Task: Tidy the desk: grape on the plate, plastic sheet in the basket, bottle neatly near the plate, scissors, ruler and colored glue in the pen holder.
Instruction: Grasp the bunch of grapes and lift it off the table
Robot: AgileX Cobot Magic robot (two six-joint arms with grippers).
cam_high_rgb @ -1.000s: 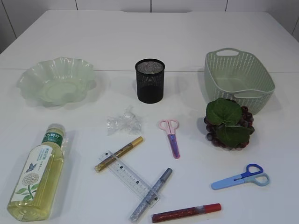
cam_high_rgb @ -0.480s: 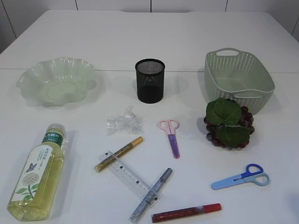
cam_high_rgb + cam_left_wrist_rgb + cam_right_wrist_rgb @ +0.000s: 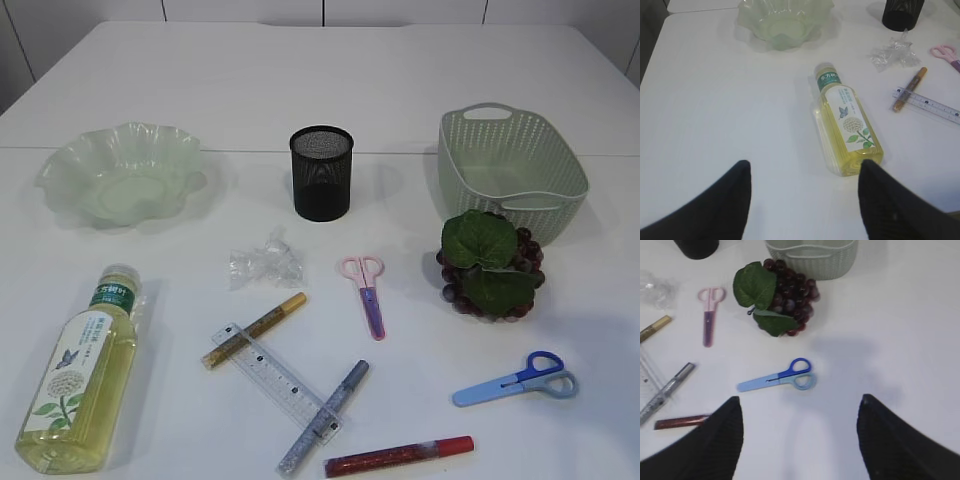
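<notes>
So far nothing on the desk point(image 3: 320, 90) has reached its place, judging by how things lie. The basket point(image 3: 510, 165) at the far right stands empty, the plate point(image 3: 125, 180) at the far left is bare, and the pen holder point(image 3: 321, 172) between them shows nothing standing in it.

The bottle point(image 3: 78, 385) lies on its side at the near left, well short of the plate, cap end towards it. The grape point(image 3: 490, 265) bunch sits just in front of the basket, on the opposite side of the desk from the plate. The ruler point(image 3: 275, 380) lies slantwise near the front, resting across a gold colored glue point(image 3: 255, 330) stick and a silver glue stick point(image 3: 322, 418); a red glue stick point(image 3: 398, 456) lies apart at the front edge. Blue scissors point(image 3: 515, 381) lie at the near right, pink scissors point(image 3: 366, 293) nearer the middle. The crumpled plastic sheet point(image 3: 265, 262) rests in front of the pen holder. Every item is still to be moved, in my judgement.

Both sets of fingers are spread wide and hold nothing. The left gripper point(image 3: 802, 200) hangs above bare desk, with the bottle just ahead. The right gripper point(image 3: 800, 440) hangs above the desk with the blue scissors ahead of it, touching nothing.
</notes>
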